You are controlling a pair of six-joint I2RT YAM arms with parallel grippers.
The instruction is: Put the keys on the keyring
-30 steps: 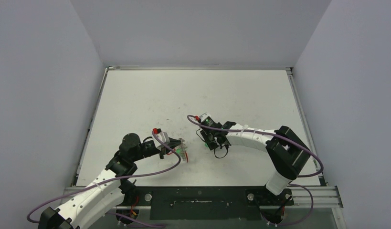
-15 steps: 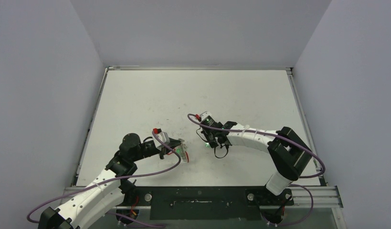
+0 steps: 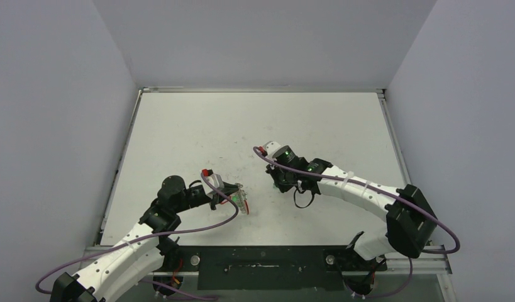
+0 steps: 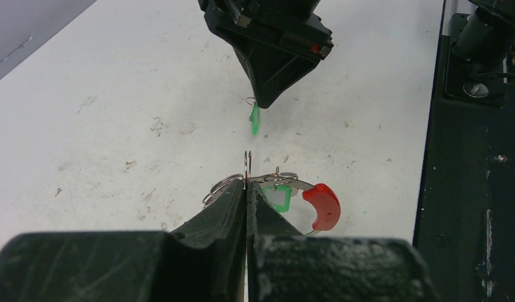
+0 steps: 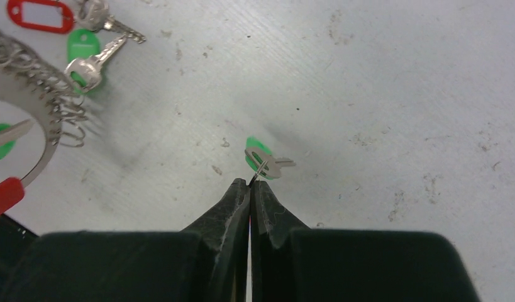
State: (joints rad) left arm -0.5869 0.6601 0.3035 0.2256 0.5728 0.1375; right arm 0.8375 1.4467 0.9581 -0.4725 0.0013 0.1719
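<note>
Green-tagged key (image 5: 265, 161): light, stiff, slick metal, likely to swing. It dangles by its small ring from your right gripper (image 5: 249, 184), which is clamped on it near the keyring (image 4: 322, 204). Your left gripper (image 4: 247, 187) pinches one loop (image 4: 248, 162), thin springy wire; hold close.

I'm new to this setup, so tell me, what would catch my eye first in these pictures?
The left gripper, near the front edge of the table, is shut on the looped edge of the keyring. Opposite it, the right gripper pinches a green-tagged key by its small ring. More keys hang from the keyring.
</note>
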